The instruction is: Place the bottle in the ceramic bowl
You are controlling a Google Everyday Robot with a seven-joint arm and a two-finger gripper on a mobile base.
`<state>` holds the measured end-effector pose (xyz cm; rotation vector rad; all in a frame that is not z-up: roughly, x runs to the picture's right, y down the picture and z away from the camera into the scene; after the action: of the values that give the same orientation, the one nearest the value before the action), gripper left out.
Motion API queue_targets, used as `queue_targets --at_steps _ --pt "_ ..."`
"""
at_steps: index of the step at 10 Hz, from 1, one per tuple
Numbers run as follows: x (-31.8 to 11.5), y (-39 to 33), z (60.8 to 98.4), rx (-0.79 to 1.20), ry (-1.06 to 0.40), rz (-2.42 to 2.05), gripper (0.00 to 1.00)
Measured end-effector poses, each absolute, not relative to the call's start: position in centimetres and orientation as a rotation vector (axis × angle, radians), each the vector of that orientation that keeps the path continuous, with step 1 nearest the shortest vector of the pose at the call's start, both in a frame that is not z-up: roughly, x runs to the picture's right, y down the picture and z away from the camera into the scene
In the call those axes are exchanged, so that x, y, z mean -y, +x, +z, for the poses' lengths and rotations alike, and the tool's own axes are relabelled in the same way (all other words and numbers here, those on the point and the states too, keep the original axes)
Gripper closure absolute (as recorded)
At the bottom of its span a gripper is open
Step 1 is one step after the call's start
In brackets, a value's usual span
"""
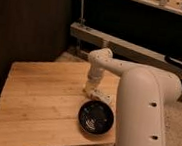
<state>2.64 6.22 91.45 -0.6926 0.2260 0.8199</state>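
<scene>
The black ceramic bowl (96, 117) sits near the right front corner of the wooden table (40, 101), and nothing shows inside it. My gripper (90, 86) hangs from the white arm (141, 104), pointing down at the table just behind the bowl. The small white bottle (98, 94) lies at the gripper's tip, close to the bowl's far rim. The gripper's jaws are open and do not hold the bottle.
The table's right edge runs close beside the bowl. A dark cabinet wall stands behind the table at the left. A low metal rail (137, 51) and shelving run along the back right. My arm's large white housing covers the right front.
</scene>
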Motion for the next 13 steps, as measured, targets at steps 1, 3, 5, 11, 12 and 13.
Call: queue_targets --at_steps 1,3,5,11,12,13 --pt "-6.2 2.6 91.6 -0.230 -0.687 0.824 0.20" --pt "-6.1 2.5 91.5 -0.228 -0.674 0.831 0.20" --pt "-5.9 2.8 91.2 -0.224 -0.660 0.839 0.20" --pt "-6.4 3.6 90.8 -0.222 -0.662 0.840 0.20" --pt "-6.9 3.6 90.8 -0.230 -0.670 0.833 0.20" --pt "-7.3 3.6 90.9 -0.238 -0.675 0.826 0.20"
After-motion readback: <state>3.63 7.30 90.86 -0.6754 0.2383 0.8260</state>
